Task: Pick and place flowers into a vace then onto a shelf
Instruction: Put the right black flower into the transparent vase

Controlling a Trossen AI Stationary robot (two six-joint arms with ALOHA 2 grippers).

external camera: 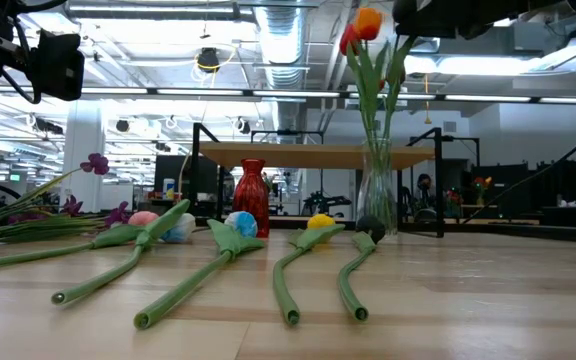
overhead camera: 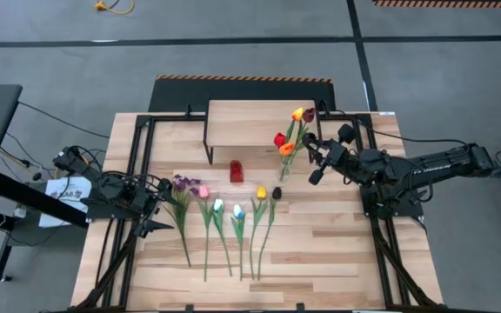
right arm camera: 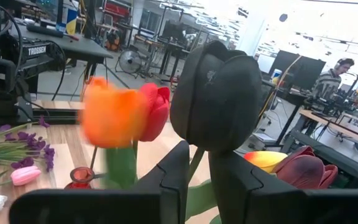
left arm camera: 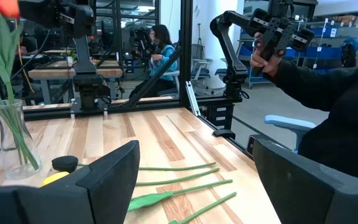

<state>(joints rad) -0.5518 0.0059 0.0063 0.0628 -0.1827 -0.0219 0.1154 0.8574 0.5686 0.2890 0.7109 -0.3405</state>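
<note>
Here the right gripper (overhead camera: 315, 149), fingers nearly pressed together around a thin stem, hovers just beside the vase (overhead camera: 286, 162), while 6 flowers (overhead camera: 224, 213) lie nearer the spread left gripper (overhead camera: 156, 207)

Right gripper (overhead camera: 307, 148) extends forward, fingers nearly closed with a narrow gap. Left gripper (overhead camera: 165, 209) hovers well above the table, fingers wide apart.

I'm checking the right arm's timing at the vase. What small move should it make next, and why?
Probably open a little wider and back straight away from the glass vase. The right gripper sits beside the blooms, its fingers only slightly parted, and the stems already stand upright in the vase. Several flowers lie on the table, so it could fetch another.
</note>
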